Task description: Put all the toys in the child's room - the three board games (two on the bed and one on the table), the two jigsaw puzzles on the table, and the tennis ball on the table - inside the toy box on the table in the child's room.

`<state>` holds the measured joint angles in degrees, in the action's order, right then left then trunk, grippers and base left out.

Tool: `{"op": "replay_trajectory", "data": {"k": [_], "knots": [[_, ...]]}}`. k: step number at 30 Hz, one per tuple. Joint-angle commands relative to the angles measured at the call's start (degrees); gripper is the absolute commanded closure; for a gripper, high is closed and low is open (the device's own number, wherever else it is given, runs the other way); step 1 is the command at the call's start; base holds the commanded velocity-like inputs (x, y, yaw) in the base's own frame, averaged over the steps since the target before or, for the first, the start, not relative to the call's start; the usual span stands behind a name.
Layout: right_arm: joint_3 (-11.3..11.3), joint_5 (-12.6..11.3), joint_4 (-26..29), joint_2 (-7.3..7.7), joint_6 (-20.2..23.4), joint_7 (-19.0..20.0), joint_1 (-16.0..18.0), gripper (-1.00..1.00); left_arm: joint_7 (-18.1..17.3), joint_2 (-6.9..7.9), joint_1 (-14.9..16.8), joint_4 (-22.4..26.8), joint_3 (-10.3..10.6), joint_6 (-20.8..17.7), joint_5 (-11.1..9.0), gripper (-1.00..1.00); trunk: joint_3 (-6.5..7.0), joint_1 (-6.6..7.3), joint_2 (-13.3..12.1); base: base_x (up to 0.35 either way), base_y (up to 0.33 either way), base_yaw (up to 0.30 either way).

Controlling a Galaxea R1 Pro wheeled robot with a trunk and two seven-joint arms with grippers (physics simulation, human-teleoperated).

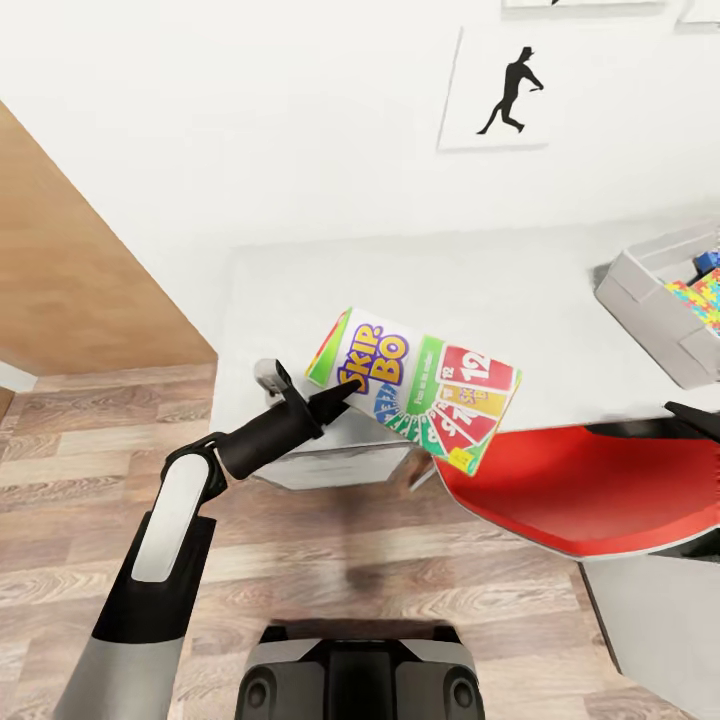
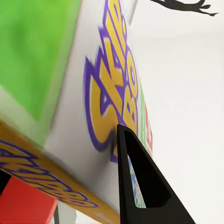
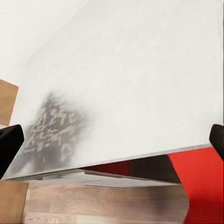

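Multicoloured Skip-Bo box (image 1: 415,400), white table (image 1: 500,290), red chair (image 1: 590,490).

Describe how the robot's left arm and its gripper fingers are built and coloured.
The left arm has a grey upper segment, a white panel with black trim, and a glossy black forearm. The left gripper is black; in the wrist view one finger is a tapering wedge with a hollow triangular cutout.

We see bright, even, flat rendered light with no glare; a soft mottled shadow lies on the white table (image 3: 140,84); a faint shadow darkens the wood floor (image 1: 370,575); the game box (image 2: 70,93) is blurred close to the left wrist camera; head-view edges stretch outward.
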<state>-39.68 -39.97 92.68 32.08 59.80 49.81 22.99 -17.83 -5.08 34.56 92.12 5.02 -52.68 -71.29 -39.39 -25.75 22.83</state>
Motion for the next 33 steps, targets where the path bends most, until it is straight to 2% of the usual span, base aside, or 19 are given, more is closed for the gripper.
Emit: {"op": "replay_trajectory", "data": {"k": [1, 12, 23, 26, 27, 28, 30, 32, 33], "knots": [[-0.1, 0.2, 0.0, 0.01, 0.2, 0.4, 0.0, -1.0, -0.2, -0.06, 0.0, 0.0, 0.0, -0.2, 0.1, 1.0, -0.06, -0.03, 0.1, 0.0, -0.32, 0.049], [-0.1, 0.2, 0.0, 0.0, 0.2, 0.4, 0.0, -1.0, 0.2, -0.11, -0.3, 0.0, 0.6, 2.4, 0.6, 1.0, -0.06, -0.03, 0.1, 0.02, -0.279, 0.007], [-0.2, 0.2, 0.0, -0.02, 0.2, 0.4, 0.0, -1.0, 0.1, -0.28, -1.0, 0.0, 0.7, 4.7, 0.6, 1.0, -0.06, -0.03, 0.1, 0.016, -0.05, 0.0], [-0.2, 0.2, 0.0, -0.35, 0.2, 0.4, 0.0, -1.0, 0.2, -0.66, -1.0, 0.0, 1.0, 8.3, 0.7, 1.0, -0.06, -0.03, 0.1, 0.002, -0.007, 0.0], [-0.2, 0.2, 0.0, -0.48, 0.2, 0.4, 0.0, -1.0, 0.3, -1.09, -0.8, 0.0, 1.3, 12.1, 0.7, 1.0, -0.06, -0.03, 0.1, 0.001, -0.004, 0.0], [-0.1, 0.2, 0.0, -0.63, 0.2, 0.5, 0.0, -1.0, 0.8, -1.36, -0.6, -0.1, 1.9, 14.2, 0.8, 1.0, -0.06, -0.03, 0.1, 0.001, -0.003, 0.0], [0.1, 0.2, 0.0, -0.94, 0.2, 0.6, 0.0, -1.0, 3.3, -2.07, 0.0, -0.3, 4.1, 18.5, 0.9, 1.0, -0.06, -0.03, 0.1, 0.001, -0.002, 0.0], [0.2, 0.2, 0.0, -1.35, 0.2, 0.8, -0.1, -1.0, 7.1, -2.63, 0.9, -0.6, 7.1, 23.7, 0.9, 1.0, -0.06, -0.03, 0.1, 0.0, -0.001, 0.0], [0.2, 0.2, 0.0, -1.35, 0.2, 0.8, -0.1, -1.0, 7.1, -2.63, 0.9, -0.6, 7.1, 23.7, 0.9, 1.0, -0.06, -0.03, 0.1, 0.0, -0.001, 0.0]]}}
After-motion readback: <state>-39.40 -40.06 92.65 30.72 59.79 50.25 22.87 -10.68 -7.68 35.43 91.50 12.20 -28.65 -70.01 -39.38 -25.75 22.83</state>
